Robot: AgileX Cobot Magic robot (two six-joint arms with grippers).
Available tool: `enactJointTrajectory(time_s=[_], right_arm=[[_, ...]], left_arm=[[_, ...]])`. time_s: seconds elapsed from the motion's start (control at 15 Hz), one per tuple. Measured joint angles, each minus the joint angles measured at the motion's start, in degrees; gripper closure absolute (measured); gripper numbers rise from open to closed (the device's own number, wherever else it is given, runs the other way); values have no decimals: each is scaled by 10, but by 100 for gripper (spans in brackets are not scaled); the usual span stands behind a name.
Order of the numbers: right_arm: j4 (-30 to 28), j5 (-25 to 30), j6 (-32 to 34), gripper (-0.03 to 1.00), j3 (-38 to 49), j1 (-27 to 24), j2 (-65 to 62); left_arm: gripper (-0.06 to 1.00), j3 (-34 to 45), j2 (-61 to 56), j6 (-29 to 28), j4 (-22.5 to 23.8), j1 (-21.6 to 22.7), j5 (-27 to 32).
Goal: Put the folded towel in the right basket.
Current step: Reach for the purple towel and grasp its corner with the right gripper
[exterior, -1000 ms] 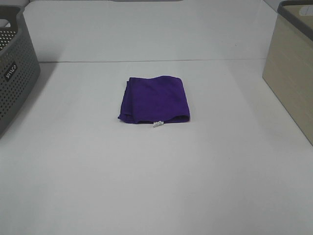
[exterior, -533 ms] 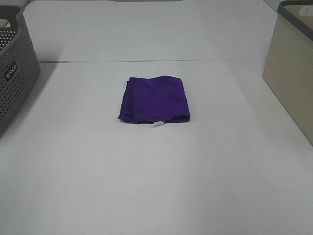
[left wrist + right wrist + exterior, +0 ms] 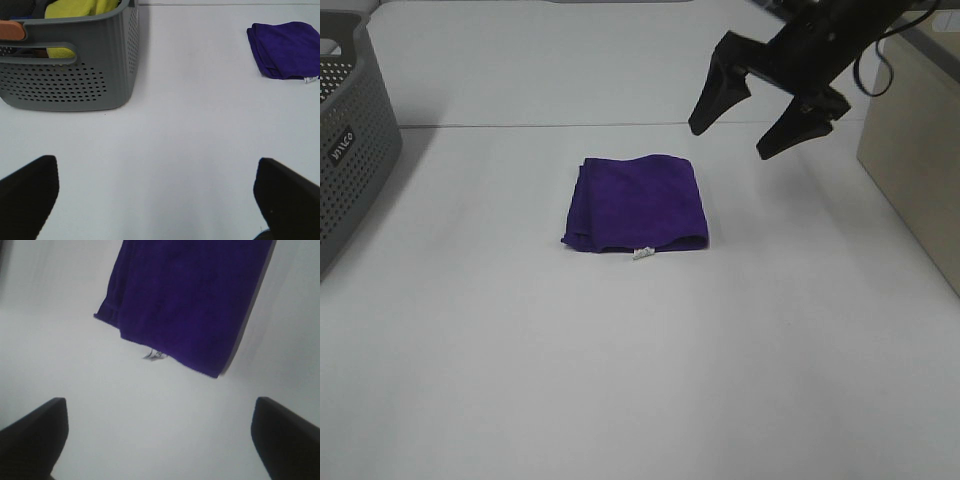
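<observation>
Exterior high view: the folded towel (image 3: 636,203), purple, lies flat near the middle of the white table (image 3: 620,380), well apart from both containers. A perforated grey basket (image 3: 350,150) stands at the left edge and the beige right basket (image 3: 915,140) at the right edge. The right gripper (image 3: 732,140) hangs above the table between the towel and the right basket, its jaws spread wide and holding nothing. Right wrist view: the same gripper's two dark fingers (image 3: 32,435) frame bare table, with the towel ahead of them, apart from both tips. This frame is somewhat blurred, yet a white tag (image 3: 155,355) shows at the towel's near edge. Only the left wrist view shows the left gripper (image 3: 157,200): its fingers (image 3: 287,200) stand wide apart over bare table and grasp nothing. That view alone looks into the grey basket, which holds a yellow cloth (image 3: 75,7). An orange item (image 3: 12,30) sits at the basket's rim, possibly a handle grip, though too little shows to tell. The towel lies well to one side of this basket, on the table.
</observation>
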Motion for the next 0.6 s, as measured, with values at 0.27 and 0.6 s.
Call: enactJointTrajectory(time_s=[0.27,0.6], right_arm=[[7,2,-2,2,-138,-1,133],[7,8,6,2,-213,-1,241]], left_arm=[[-5,0,0,0,0,0,-1],[-5,0,0,0,0,0,-1]])
